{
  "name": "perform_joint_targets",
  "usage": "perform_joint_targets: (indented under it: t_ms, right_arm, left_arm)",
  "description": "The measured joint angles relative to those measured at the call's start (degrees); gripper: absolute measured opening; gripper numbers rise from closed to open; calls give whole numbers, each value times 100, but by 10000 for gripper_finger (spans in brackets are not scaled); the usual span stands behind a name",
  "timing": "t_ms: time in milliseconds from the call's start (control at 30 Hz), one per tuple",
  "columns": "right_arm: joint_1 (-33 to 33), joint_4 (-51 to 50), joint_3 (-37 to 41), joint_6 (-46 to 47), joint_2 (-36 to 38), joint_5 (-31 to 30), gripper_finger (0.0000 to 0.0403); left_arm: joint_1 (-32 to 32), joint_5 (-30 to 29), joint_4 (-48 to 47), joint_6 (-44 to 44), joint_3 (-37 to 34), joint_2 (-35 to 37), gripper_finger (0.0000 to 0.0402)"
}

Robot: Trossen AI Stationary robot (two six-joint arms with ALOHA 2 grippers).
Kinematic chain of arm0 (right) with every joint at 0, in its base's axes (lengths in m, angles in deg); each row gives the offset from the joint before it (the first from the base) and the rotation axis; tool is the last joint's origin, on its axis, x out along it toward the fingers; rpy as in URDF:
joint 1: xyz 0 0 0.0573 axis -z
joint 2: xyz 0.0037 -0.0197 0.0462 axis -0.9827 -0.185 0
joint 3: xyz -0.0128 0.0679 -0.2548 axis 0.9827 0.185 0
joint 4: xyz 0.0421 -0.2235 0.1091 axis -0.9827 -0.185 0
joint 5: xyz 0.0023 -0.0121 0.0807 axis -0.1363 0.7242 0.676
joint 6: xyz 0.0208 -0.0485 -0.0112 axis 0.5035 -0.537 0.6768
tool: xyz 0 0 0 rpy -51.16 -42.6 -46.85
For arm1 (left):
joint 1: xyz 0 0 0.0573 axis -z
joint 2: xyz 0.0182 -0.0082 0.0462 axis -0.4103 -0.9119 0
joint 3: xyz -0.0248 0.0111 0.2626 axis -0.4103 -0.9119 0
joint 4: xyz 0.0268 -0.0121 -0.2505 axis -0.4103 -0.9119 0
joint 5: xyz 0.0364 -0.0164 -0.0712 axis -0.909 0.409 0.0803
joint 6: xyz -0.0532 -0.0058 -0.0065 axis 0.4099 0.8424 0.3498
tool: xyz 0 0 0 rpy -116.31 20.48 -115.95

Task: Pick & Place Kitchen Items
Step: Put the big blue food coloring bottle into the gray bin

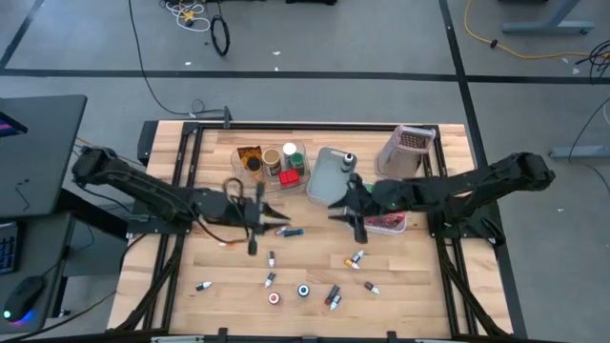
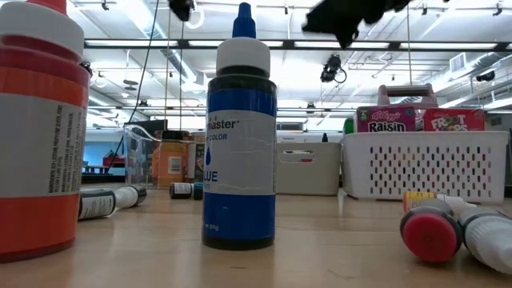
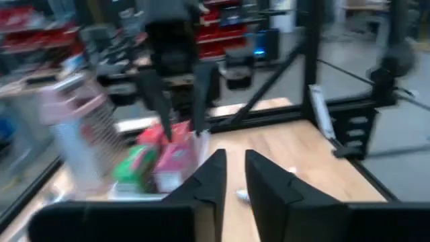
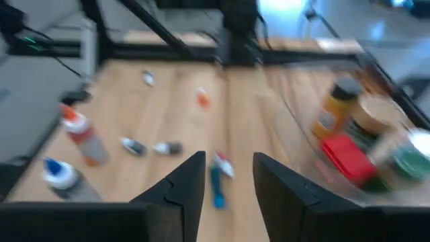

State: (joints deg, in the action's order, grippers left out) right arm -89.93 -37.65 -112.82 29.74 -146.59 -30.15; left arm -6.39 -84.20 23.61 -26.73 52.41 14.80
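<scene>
High view showed the left gripper (image 1: 255, 224) over the middle of the wooden table (image 1: 419, 286), beside a blue-capped bottle (image 1: 290, 232) lying on its side. The right gripper (image 1: 351, 211) hung near the white bin (image 1: 389, 224) holding boxes, on the right. A clear bin (image 1: 272, 162) with jars sat at the far side, a grey bin (image 1: 330, 173) next to it. Small bottles lay scattered along the near edge.

Low view had a blue bottle (image 2: 239, 136) standing upright close to the camera, an orange-red bottle (image 2: 38, 128) to its left, a red-capped bottle (image 2: 448, 228) lying at right, and the white perforated bin with cereal boxes (image 2: 420, 118) behind.

Left wrist view showed the left gripper's fingers (image 3: 208, 181) slightly apart with nothing between them; red and green boxes (image 3: 156, 161) sat in the bin ahead, the right gripper above them.

Right wrist view showed its fingers (image 4: 185, 185) spread, empty, above the blue-capped bottle (image 4: 218, 181); jars (image 4: 336, 111) and a red box (image 4: 349, 156) sat in the clear bin.
</scene>
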Motion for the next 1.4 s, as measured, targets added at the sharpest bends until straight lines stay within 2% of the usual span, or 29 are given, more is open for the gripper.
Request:
perform_joint_targets:
  t_ms: [167, 300, 400, 533, 667, 833, 933, 1033, 1400]
  right_arm:
    - [-521, 498, 0, -12, 0, -11, 125]
    - [-775, 740, 0, 85, 0, -13, 123]
    - [-870, 765, 0, 22, 0, -26, 123]
    - [-935, 763, 0, 85, -2, -349, 123]
    - [-970, 759, 0, 71, -2, -517, 123]
    - [-1008, 781, 70, 215, -2, -515, 123]
    - [-1027, 743, 136, 213, -4, -515, 123]
    - [-1027, 752, 154, 213, -4, -514, 123]
    - [-1025, 765, 155, 209, -4, -518, 123]
  left_arm:
    - [90, 387, 1153, -38, -10, -853, 107]
    - [248, 1247, 1575, 250, 130, -1439, 128]
    - [534, 1795, 1965, 152, 357, -1956, 134]
    - [925, 1910, 1971, 40, 877, -2678, 135]
    - [1088, 1918, 1224, 30, 1417, -3070, 136]
    - [1083, 1756, -762, 517, 2187, -3116, 136]
    - [1083, 1509, -1893, 486, 2690, -3120, 136]
    - [1092, 1471, -2617, 396, 2976, -3111, 136]
    - [1092, 1040, -2745, 512, 2725, -3113, 135]
